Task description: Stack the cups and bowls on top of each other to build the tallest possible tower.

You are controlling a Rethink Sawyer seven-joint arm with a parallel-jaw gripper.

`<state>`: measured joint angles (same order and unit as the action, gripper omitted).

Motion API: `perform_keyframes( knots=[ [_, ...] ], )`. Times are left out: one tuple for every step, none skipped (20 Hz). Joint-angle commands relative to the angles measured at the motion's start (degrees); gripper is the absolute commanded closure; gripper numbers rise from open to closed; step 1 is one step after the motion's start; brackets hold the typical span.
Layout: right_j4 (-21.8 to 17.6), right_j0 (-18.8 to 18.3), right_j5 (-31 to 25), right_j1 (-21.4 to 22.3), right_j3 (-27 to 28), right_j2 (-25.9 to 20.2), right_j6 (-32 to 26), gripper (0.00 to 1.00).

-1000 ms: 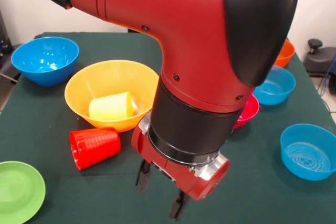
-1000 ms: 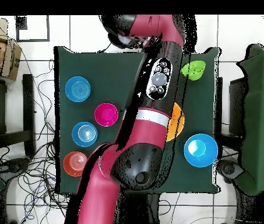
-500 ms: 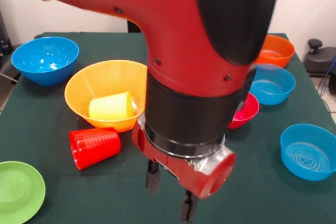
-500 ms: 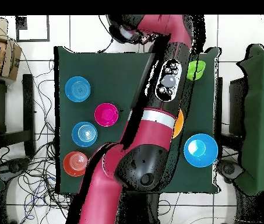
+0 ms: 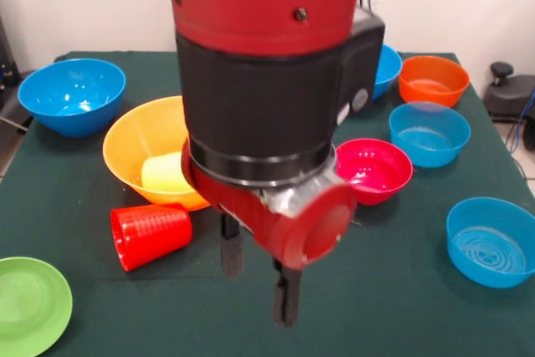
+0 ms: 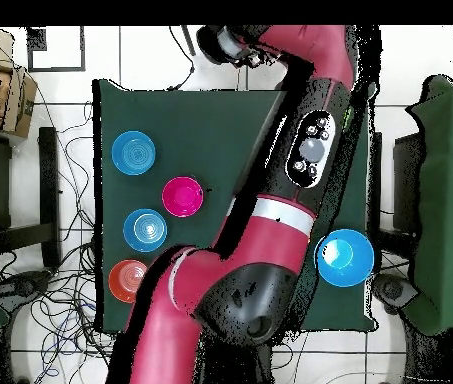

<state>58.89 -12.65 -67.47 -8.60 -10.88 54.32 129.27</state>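
Two black fingers of the gripper (image 5: pixel 255 277) spread apart over bare green cloth at 6 o'clock of the front view, nothing held between them. Just to 9 o'clock of them, on its side, the ribbed red cup (image 5: pixel 150 234), mouth turned toward the picture's left edge. Directly at 12 o'clock of that cup and touching it or nearly so, the big yellow-orange bowl (image 5: pixel 146 146), with the yellow cup (image 5: pixel 165 173) lying on its side inside, partly hidden by the arm (image 5: pixel 255 98). No pile built up on that bowl beyond the one cup.

Spread round the table (image 5: pixel 401 315) in the front view: deep blue bowl (image 5: pixel 72 95) at 10 o'clock, light green plate (image 5: pixel 32 304) at 8 o'clock, pink-red bowl (image 5: pixel 373 170) near centre-right, orange bowl (image 5: pixel 433 80) at 2 o'clock, paler blue bowl (image 5: pixel 430 133) just below it, another blue bowl (image 5: pixel 491 242) at 4 o'clock.
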Motion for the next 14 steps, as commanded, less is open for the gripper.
perform_keyframes(
  knots=[
    [-5.1, 3.9, -1.2, 1.7, -9.4, -5.7, 4.9, 0.0],
    [-4.8, 4.1, -1.3, 1.2, -9.0, -5.2, 5.6, 0.0],
    [-4.3, 4.1, -1.4, 0.8, -8.4, -4.4, 6.8, 0.0],
    [-3.9, 4.3, -1.2, 0.1, -7.9, -3.5, 8.1, 0.0],
    [-3.4, 4.2, -1.5, -0.5, -7.0, -2.1, 9.7, 0.0],
    [-2.9, 4.1, -1.8, -1.2, -5.9, -0.7, 11.0, 0.0],
    [-2.1, 3.8, -2.2, -1.9, -4.7, 1.0, 12.5, 0.0],
    [-1.5, 3.6, -2.5, -2.5, -3.7, 2.3, 13.7, 0.0],
    [-0.6, 3.3, -2.9, -3.0, -2.8, 3.6, 14.7, 0.0],
    [0.3, 3.0, -3.0, -3.6, -1.9, 4.8, 15.4, 0.0],
    [1.3, 2.8, -3.0, -4.1, -1.0, 6.2, 15.9, 0.0],
    [2.3, 2.5, -3.0, -4.6, -0.1, 7.5, 16.5, 0.0],
    [3.2, 2.2, -3.1, -5.1, 0.6, 8.7, 16.5, 0.0],
    [4.0, 2.1, -3.1, -5.4, 1.0, 9.6, 16.4, 0.0]
  ],
)
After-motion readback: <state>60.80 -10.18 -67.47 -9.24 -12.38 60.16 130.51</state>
